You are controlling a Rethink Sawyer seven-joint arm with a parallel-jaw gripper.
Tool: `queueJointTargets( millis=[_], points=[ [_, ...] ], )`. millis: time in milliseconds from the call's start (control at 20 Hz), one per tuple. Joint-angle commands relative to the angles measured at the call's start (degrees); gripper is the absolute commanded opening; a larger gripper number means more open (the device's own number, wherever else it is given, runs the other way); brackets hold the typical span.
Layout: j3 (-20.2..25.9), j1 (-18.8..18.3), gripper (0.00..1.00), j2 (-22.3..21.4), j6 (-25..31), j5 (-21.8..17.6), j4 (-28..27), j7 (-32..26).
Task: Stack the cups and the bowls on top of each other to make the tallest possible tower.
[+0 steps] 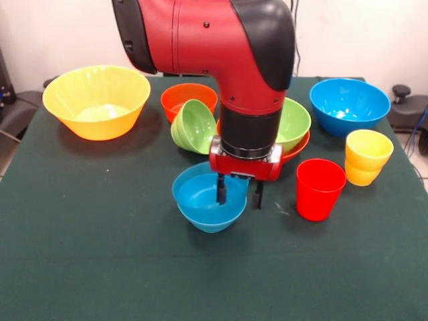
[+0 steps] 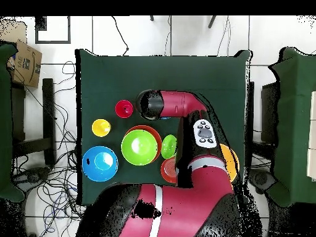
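One gripper (image 1: 239,192) straddles the rim of a small blue bowl (image 1: 204,200), one finger inside and one outside, not visibly clamped. Beside it stand a red cup (image 1: 319,188) and a yellow cup (image 1: 367,156); no writing on them is readable.

I see a small glossy blue plastic bowl (image 1: 204,198) upright near the table's middle. Behind it a small green bowl (image 1: 194,125) lies tipped on its side, touching a small red-orange bowl (image 1: 188,98). A larger green bowl (image 1: 294,123) sits nested in a red-orange one (image 1: 299,148). A big orange-yellow bowl (image 1: 97,100) and a big blue bowl (image 1: 350,105) stand apart. The plain red tumbler (image 1: 319,188) and stepped yellow tumbler (image 1: 366,156) stand upright, side by side.
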Motion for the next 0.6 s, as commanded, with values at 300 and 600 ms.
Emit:
queueJointTargets(
  millis=[300,600],
  points=[
    [-0.2,-0.2,1.0,2.0,-2.7,-2.4,0.9,2.6],
    [-0.3,-0.2,1.0,-1.0,-1.3,-1.4,4.6,3.0]
  ],
)
